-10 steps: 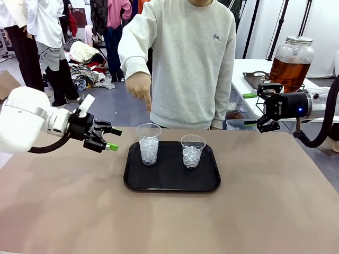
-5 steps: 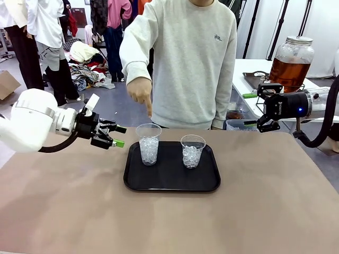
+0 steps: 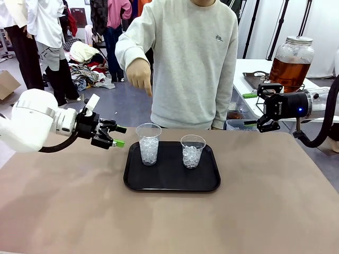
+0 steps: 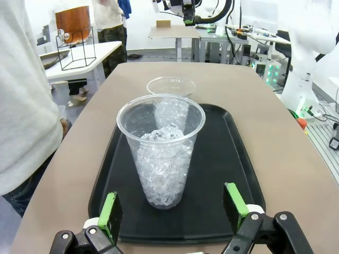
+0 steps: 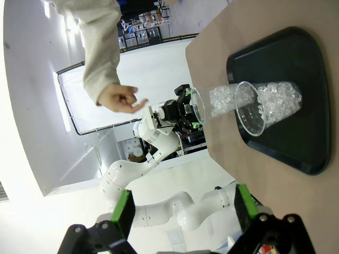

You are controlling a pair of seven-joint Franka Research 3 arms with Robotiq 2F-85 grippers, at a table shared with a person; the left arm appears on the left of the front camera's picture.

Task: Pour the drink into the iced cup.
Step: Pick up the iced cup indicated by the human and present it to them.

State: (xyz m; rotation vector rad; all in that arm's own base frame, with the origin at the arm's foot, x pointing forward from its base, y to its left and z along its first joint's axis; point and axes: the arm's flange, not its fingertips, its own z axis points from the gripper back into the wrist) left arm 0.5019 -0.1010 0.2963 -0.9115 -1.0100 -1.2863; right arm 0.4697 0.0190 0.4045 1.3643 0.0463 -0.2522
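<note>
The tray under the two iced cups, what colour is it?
The tray is plain black, clearest in the front view.

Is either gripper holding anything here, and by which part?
Nothing is held. The left gripper is open, just short of the left iced cup; the right gripper is open and empty.

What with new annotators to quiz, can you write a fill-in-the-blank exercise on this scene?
1. The tray carries ____ iced cups.
2. The left gripper hovers beside the tray with its jaws ____.
3. The jar behind the right gripper has its lid ____.
4. The person's hand points ____.
Missing words: two; open; on; down.
</note>
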